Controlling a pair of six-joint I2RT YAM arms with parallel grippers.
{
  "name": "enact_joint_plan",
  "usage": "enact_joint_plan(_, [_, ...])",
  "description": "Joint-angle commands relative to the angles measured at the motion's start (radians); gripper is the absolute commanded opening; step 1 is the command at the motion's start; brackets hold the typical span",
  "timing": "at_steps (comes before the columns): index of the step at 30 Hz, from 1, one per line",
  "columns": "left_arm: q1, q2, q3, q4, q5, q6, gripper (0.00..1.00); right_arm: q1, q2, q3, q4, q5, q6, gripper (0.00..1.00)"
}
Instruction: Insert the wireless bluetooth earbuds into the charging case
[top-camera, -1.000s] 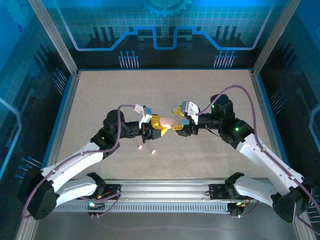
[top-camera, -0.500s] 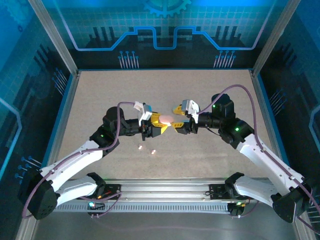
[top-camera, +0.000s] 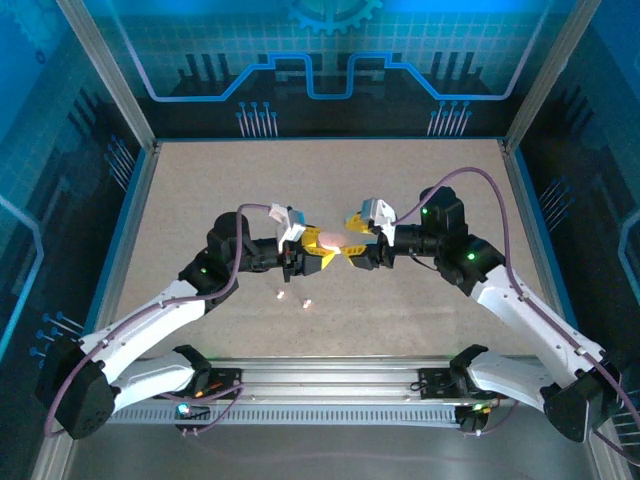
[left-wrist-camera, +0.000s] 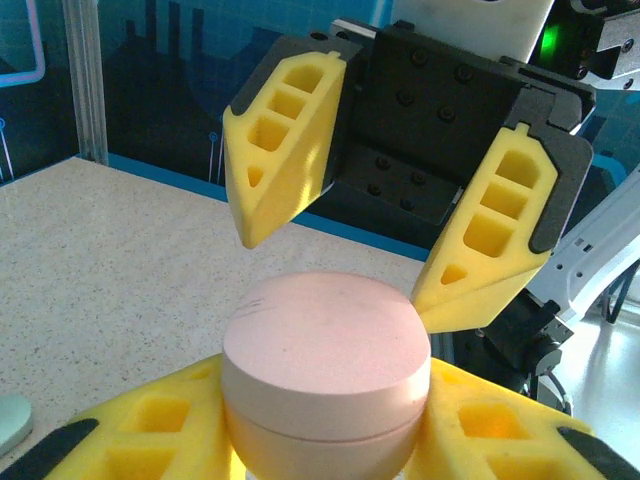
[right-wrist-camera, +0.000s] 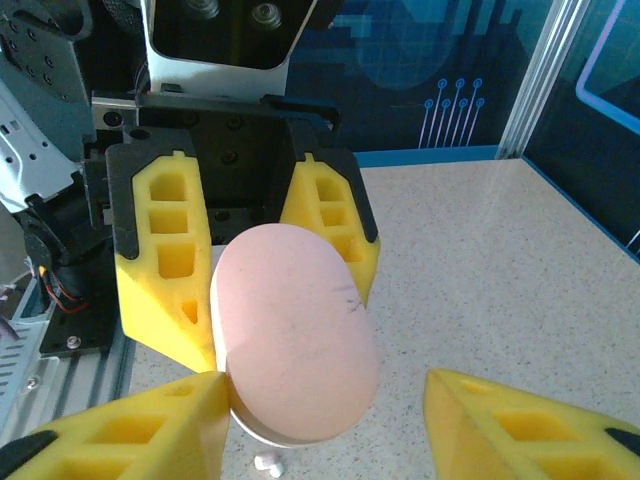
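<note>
Mid-bench (top-camera: 200, 200), raised off the speckled surface: pink oval charging case (top-camera: 330, 241), lid shut, with a faint seam around the body. Clamped on both long sides by the left hand (top-camera: 322, 250), yellow fingers pressed flat against it.

Facing it from the opposite side: right hand (top-camera: 352, 250), closing, jaws partly open and straddling the free end of the case. From the right wrist view, one yellow fingertip just at the case's lower edge, contact or a hair's gap, cannot tell; other fingertip well apart from it. From the left wrist view, same pair poised over the rounded top, one to each side.

Down on the bench, near side of the two hands and a little toward the left arm: two tiny pale earbuds (top-camera: 281, 295), lying loose, close together but apart from each other. Neither one in the case nor in either hand. Colour pale pink-white as far as can be made out; too small for more.
</note>
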Motion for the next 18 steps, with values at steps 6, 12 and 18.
enact_joint_plan(6, [-0.017,-0.009,0.032,-0.035,0.09,0.043,0.33,-0.008,0.005,0.037,0.054,0.032,0.027,0.53])
enact_joint_plan(12, [-0.017,-0.012,0.032,-0.045,0.084,0.049,0.32,-0.015,-0.001,0.033,0.063,0.017,0.047,0.51])
enact_joint_plan(18, [-0.017,-0.016,0.032,-0.038,0.085,0.043,0.32,-0.013,0.004,0.033,0.05,0.014,0.035,0.5])
